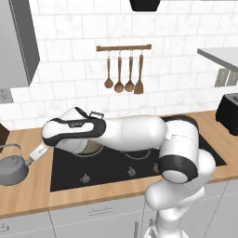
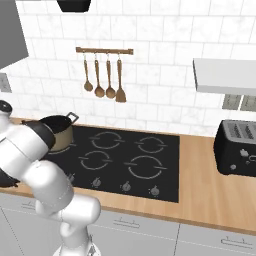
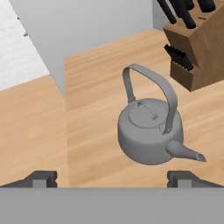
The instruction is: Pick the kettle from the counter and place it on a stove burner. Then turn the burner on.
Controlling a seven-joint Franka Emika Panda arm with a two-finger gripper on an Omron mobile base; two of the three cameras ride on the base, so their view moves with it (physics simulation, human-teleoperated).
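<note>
So my arm is stretched way out to the left over the cooktop (image 1: 139,160), and the kettle (image 1: 13,168) is sitting on the wood surface (image 1: 28,193) just left of the black glass, upright, not on any burner yet. From my hand (image 3: 113,177) camera the kettle (image 3: 151,131) is right in front of me, handle arched up, spout pointing off to the right of that view, with a knife block (image 3: 199,52) behind it. My fingers are spread wide, one tip (image 3: 39,178) far left and the other far right, nothing between them, not touching the kettle. On the stove there's a tan pot (image 2: 59,131) on the back left burner, and the front burner (image 2: 145,166) is bare. Toaster (image 2: 237,147) sits off to the right.
</note>
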